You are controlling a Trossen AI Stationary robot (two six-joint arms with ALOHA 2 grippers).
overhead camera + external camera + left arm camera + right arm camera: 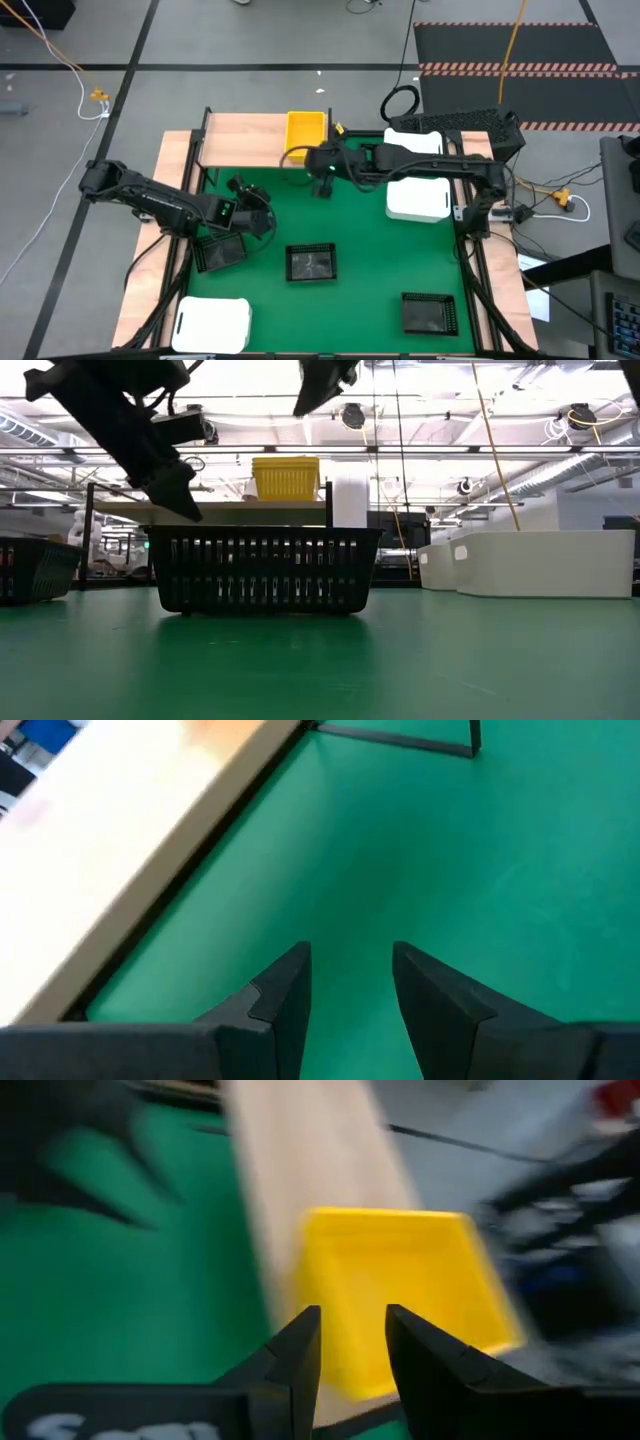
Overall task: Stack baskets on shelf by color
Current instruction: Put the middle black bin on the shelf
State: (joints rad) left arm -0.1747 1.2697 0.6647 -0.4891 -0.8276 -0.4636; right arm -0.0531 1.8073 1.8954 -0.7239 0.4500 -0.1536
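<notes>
Right gripper (322,186), fingers apart and empty, sits at upper centre just below the yellow basket (306,130) on the shelf (240,140); left gripper (262,222), fingers apart, hovers left of centre.

Green mat (350,290), floor cables (45,45)

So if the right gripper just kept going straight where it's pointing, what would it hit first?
Probably the yellow basket on the shelf: it sits directly ahead of the right gripper, whose jaws stand apart and empty. How far off is unclear.

The left gripper (262,212) hung low with its fingers (285,995) parted, while the right gripper (322,187), fingers (300,1345) also apart, reached across from the right.
</notes>
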